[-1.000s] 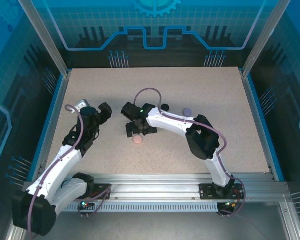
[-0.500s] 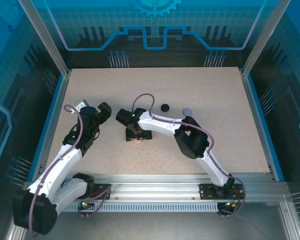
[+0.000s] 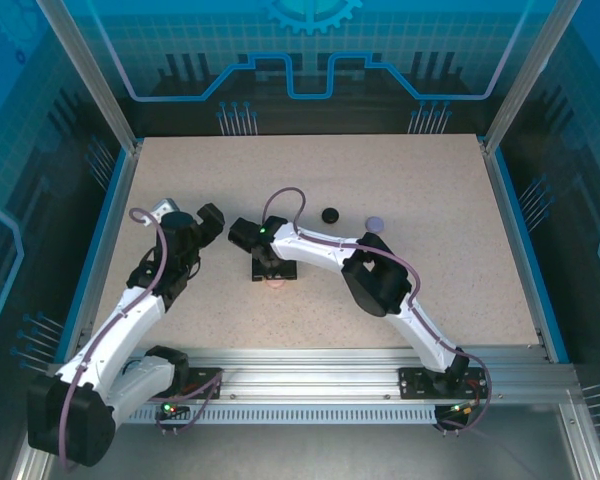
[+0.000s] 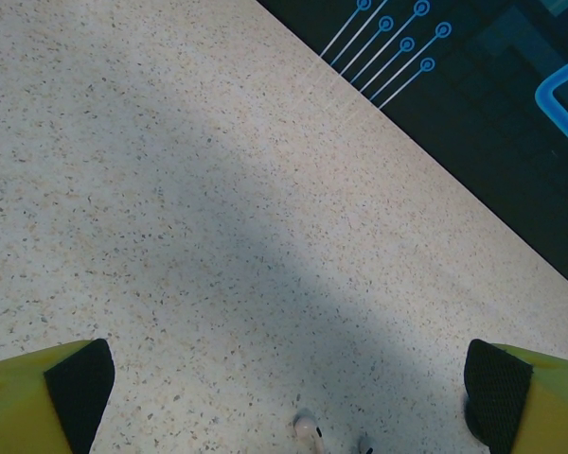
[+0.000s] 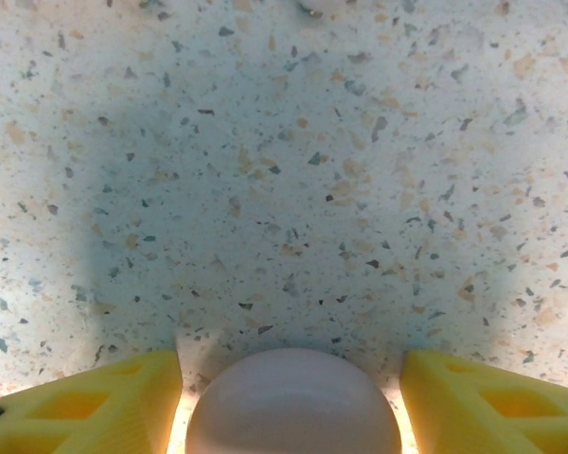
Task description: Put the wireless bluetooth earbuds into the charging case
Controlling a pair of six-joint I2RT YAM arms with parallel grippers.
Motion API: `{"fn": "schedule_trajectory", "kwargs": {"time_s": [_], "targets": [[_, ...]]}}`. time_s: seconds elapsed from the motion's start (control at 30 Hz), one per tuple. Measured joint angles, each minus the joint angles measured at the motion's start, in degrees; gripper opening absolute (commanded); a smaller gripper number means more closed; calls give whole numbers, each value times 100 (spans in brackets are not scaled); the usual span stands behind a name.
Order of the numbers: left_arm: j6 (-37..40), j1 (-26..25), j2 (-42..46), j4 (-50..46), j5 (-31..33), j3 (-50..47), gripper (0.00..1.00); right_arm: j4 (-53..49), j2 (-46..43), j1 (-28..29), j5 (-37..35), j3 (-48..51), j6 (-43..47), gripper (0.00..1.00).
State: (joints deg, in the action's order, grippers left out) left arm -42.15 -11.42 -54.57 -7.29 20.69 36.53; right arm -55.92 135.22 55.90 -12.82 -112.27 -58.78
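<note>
A pale pink round charging case (image 5: 293,405) lies on the speckled table between the yellow fingers (image 5: 104,397) of my right gripper (image 5: 290,374). The jaws are open and straddle it, with a thin lit gap on each side. From above, the right gripper (image 3: 273,268) covers most of the pink case (image 3: 276,283). My left gripper (image 4: 289,383) hangs wide open over bare table. A pale pink earbud (image 4: 308,430) and a second small earbud (image 4: 364,445) lie at the bottom edge of the left wrist view, between its fingers. The left gripper (image 3: 206,224) is left of the right one.
A black round case (image 3: 330,214) and a lavender round case (image 3: 376,222) sit behind the right arm. A small pale object (image 5: 320,6) touches the top edge of the right wrist view. The table's far edge and dark wall (image 4: 473,123) lie beyond the left gripper.
My right gripper has shifted left and come down over the pink case, which now sits between its fingers. The left arm has barely moved.
</note>
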Motion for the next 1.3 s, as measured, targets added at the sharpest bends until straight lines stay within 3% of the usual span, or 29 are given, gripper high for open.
{"fn": "schedule_trajectory", "kwargs": {"time_s": [0.67, 0.77, 0.93, 1.3], "targets": [[-61, 2, -232, 142, -173, 0, 99, 188, -127, 85, -109, 219, -103, 65], [-105, 2, -236, 166, -212, 0, 99, 184, -127, 85, -114, 229, -127, 62], [-133, 2, -240, 199, -275, 0, 99, 208, -179, 92, -133, 304, -201, 48], [-125, 2, -380, 544, -1027, 0, 99, 474, -1147, -37, -186, 1705, -227, 45]]}}
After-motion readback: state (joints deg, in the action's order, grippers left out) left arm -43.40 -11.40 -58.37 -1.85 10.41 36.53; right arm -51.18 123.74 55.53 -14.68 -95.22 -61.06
